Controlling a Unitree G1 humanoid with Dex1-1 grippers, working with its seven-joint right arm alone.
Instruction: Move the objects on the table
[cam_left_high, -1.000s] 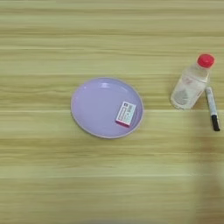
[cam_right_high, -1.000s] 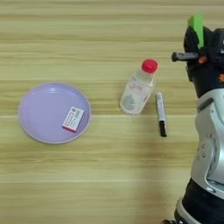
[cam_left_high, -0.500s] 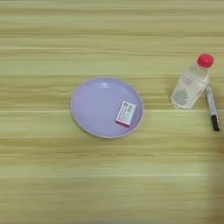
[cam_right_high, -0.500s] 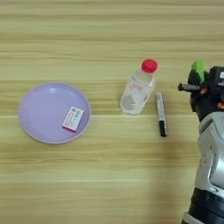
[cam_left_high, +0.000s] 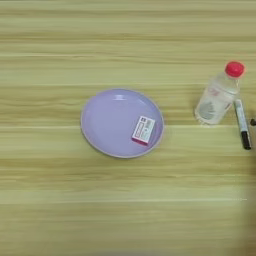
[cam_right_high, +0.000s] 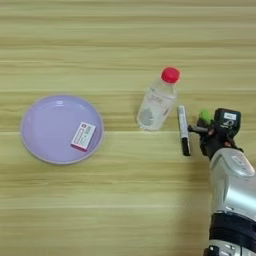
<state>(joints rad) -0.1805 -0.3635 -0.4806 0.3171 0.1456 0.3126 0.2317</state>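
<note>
Silver forearm comes up from the near right edge, and the gripper (cam_right_high: 209, 131) at its end now sits low, just right of the pen (cam_right_high: 183, 130). A second ago it was much higher above the table; it has come steadily down with its own green part (cam_right_high: 204, 116), which pokes out at its top. The fingers look shut and empty, though the wrist hides most of them. My reading: the gripper is being brought down beside the pen to grasp it, and has not opened yet.

Left of the pen, almost touching it, the bottle (cam_right_high: 156, 102) stands upright with its red cap on top. Well left of the pen sits the lilac plate (cam_right_high: 35, 150), holding a small white and pink card (cam_right_high: 83, 136). None of these has shifted.

Only the right eye shows the arm and gripper. In the left eye the pen sits near the right edge with only a dark speck beside it, but more bare wood shows left of the plate.
</note>
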